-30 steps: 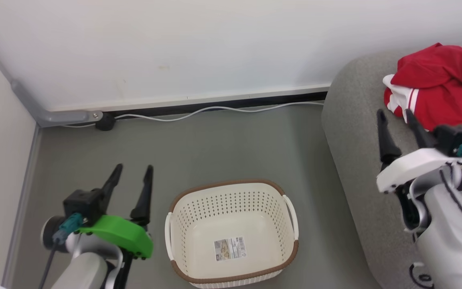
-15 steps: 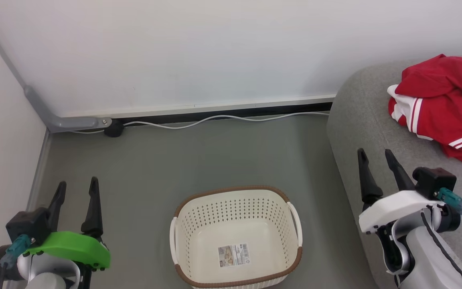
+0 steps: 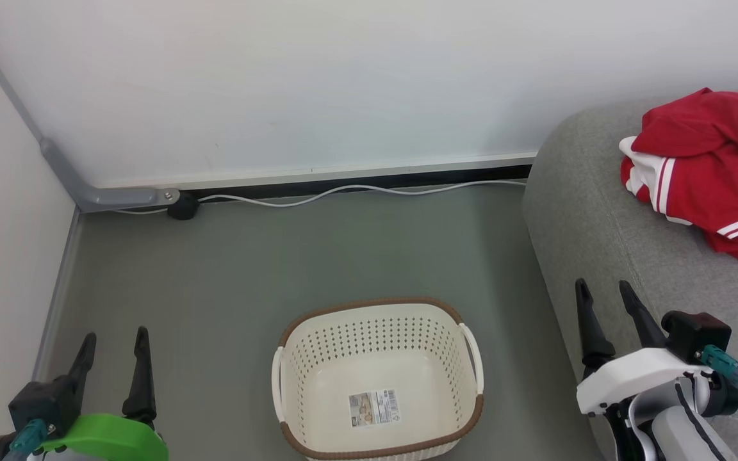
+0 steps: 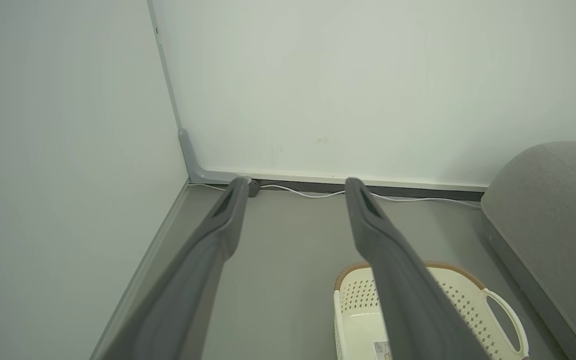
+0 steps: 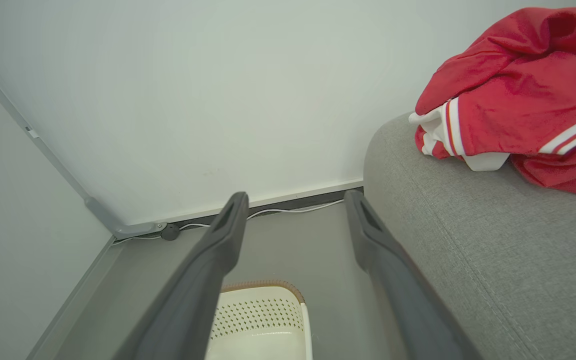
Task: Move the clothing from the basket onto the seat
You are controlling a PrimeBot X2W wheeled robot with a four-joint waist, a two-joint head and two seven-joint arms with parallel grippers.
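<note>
**Status.** The right gripper [image 3: 603, 289] has drawn back from the clothing [image 3: 708, 173]. It now stands low over the near edge of the seat [image 3: 599, 218], jaws spread wide and holding nothing. The left gripper [image 3: 116, 336] has also moved back toward its rest position, jaws apart and empty.

**Location of task items.** The clothing lies in a crumpled heap on the seat, ahead of and to the right of the right gripper, well apart from its fingertips. The basket [image 3: 369, 302] stands on the floor [image 3: 247, 269] between the two grippers. Its bottom is bare except for a sticker [image 3: 374, 407].

**Assessment.** With the basket emptied and both arms retiring, the transfer appears complete.

**Materials.**
- Clothing: soft, bright red fabric with white bands and stripes, deeply folded. It is likely to stay slumped where it lies.
- Basket: rigid cream plastic, a rounded rectangle with perforated walls, a brown woven-look rim and two loop handles.
- Seat: light grey woven upholstery with a rounded edge and a visible seam.
</note>
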